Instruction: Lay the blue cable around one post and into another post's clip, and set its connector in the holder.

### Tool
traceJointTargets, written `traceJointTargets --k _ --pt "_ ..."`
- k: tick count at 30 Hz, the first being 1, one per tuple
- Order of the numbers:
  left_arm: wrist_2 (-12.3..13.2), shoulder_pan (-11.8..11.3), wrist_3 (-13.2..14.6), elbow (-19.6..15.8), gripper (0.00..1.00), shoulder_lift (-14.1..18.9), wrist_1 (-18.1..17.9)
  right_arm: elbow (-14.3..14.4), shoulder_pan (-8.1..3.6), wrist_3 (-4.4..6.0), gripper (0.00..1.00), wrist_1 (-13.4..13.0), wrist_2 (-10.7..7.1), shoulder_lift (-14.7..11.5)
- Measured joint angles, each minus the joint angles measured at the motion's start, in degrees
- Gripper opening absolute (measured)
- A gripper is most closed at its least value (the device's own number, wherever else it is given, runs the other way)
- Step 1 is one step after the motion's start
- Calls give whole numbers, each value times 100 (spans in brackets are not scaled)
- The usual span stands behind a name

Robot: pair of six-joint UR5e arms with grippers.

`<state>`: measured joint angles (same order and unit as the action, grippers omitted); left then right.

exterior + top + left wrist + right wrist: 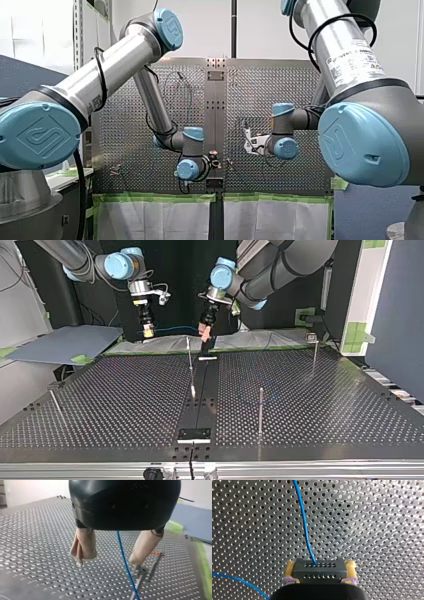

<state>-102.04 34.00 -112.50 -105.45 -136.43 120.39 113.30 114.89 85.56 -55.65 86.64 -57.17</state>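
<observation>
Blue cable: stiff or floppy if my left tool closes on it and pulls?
Likely floppy: the blue cable curves loosely out of the connector clamped in my right tool. Probably light and thin, so it may slide through my left tool's open pads unless gripped firmly.

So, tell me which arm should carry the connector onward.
Right, probably. My right end effector grips the connector, with the cable running out ahead. My left end effector is open, the cable only passing between its fingers.

Cable (126, 562) between left fingers (83, 545) (connector (319, 570) between right fingers (290, 568))
</observation>
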Motion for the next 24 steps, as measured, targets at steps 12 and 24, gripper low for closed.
traceJointTargets --k 12,24 --pt "16 -55 -61 3 100 0 -318 5 81 0 19 12 12 2" --pt "-5 -63 -125 2 100 0 -318 8 263 -31 19 27 21 2"
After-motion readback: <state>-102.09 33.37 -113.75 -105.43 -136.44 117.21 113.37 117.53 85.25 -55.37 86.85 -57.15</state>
